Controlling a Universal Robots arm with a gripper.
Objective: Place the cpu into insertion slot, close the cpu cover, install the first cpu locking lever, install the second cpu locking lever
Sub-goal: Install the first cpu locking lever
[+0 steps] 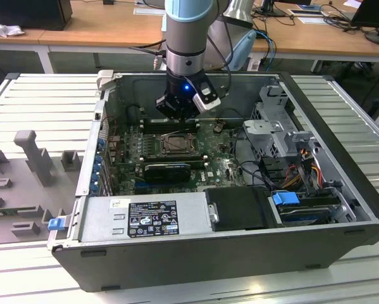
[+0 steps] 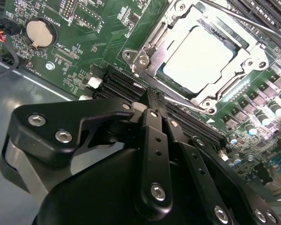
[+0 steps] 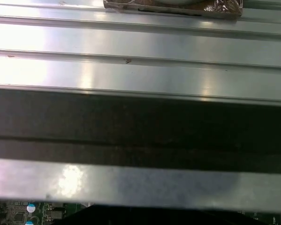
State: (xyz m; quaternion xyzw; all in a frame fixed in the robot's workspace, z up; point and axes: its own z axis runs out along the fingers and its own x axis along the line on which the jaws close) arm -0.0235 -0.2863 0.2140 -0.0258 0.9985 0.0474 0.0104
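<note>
Second wrist view, cpu [image 2: 200, 57] seated in insertion slot [image 2: 152, 54], end effector [image 2: 152, 101] near

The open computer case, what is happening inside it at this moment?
One robot arm reaches into the computer case, its hand hanging just above the green motherboard. In the second wrist view, the cpu already lies in the insertion slot, and the cpu cover lies over it. The hand carries nothing.

The cpu [image 2: 199, 61] sits in the slot [image 2: 145, 58] on the board [image 1: 224, 166], inside the case [image 1: 360, 209]; the pincer [image 1: 176, 114] hangs above it.
</note>
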